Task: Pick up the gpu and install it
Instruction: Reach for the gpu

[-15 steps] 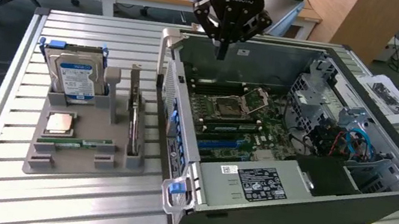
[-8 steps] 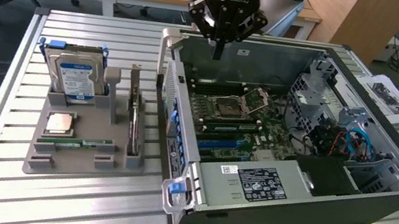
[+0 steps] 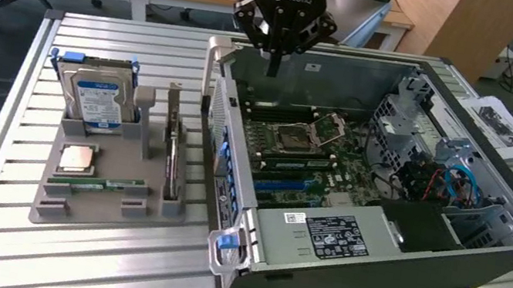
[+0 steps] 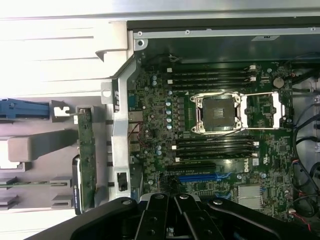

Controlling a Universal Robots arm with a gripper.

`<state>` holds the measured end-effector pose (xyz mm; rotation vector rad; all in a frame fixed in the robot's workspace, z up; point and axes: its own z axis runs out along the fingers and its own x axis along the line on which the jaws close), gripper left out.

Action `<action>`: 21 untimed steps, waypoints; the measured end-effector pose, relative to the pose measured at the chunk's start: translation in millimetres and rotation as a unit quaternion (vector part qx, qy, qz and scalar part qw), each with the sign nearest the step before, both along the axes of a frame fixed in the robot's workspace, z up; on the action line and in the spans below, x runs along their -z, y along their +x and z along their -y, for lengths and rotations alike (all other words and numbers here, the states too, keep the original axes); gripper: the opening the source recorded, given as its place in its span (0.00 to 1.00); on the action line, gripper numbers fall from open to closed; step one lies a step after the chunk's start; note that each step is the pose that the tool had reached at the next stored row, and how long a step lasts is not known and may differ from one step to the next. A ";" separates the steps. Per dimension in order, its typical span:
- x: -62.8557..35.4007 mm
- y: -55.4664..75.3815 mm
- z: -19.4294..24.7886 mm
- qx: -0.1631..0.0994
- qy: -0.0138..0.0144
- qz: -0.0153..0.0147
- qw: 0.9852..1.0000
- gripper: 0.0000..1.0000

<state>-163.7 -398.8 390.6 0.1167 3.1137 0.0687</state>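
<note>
Upper centre of the exterior view: gripper point(image 3: 272, 69), fingers together and holding nothing, hanging over the open computer case point(image 3: 400, 285). Toward the exterior view's left: grey holder tray point(image 3: 52, 208) on the slatted table point(image 3: 58, 267), carrying the gpu point(image 3: 173, 154) upright on edge along the side nearest the case, plus hard drive point(image 3: 97, 98), processor point(image 3: 76, 158) and memory stick point(image 3: 111, 185). Wrist view: gpu point(image 4: 88, 160) edge-on in its slot, just beside the case wall.
</note>
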 end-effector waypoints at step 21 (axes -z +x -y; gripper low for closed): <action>1.3 -23.8 0.0 0.000 0.000 0.000 1.000 0.11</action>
